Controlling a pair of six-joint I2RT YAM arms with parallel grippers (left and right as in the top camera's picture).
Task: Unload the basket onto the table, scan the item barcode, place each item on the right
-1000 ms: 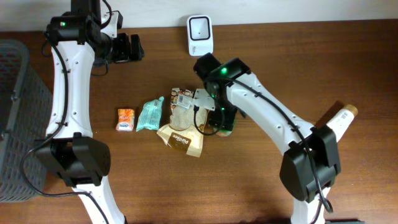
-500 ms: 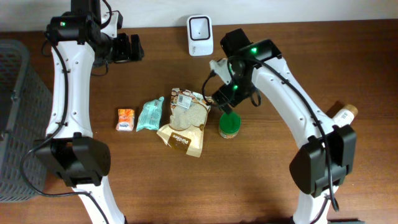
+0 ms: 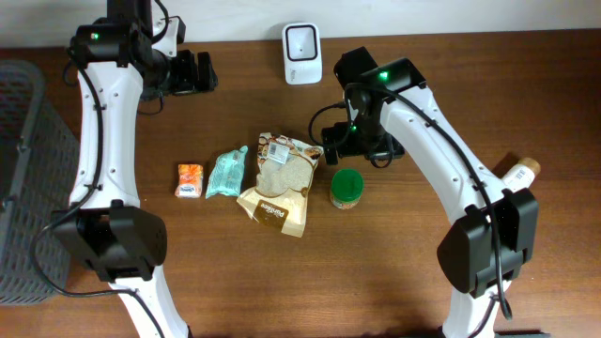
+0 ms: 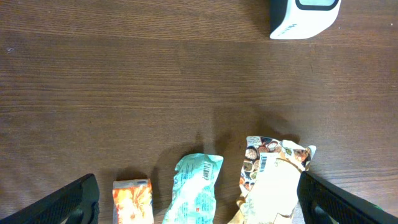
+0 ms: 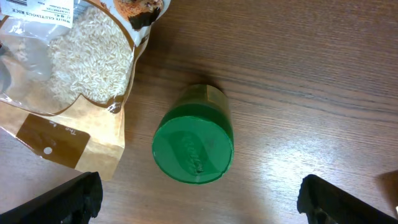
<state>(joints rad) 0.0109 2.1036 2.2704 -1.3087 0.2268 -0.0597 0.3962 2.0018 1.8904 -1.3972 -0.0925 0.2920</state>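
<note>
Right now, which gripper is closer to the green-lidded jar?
Right. The right gripper hangs open just above the green-lidded jar, not touching it. The left gripper is far off toward the back left, also open.

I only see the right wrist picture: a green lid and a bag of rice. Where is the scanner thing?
Observer: The white scanner stands at the far edge of the table, beyond the green-lidded jar.
Operator: Is the other arm holding anything?
Observer: No, the left gripper is open and empty, left of the scanner.
Operator: What else is near the rice?
Observer: A teal packet and a small orange box lie left of the rice bag.
</note>
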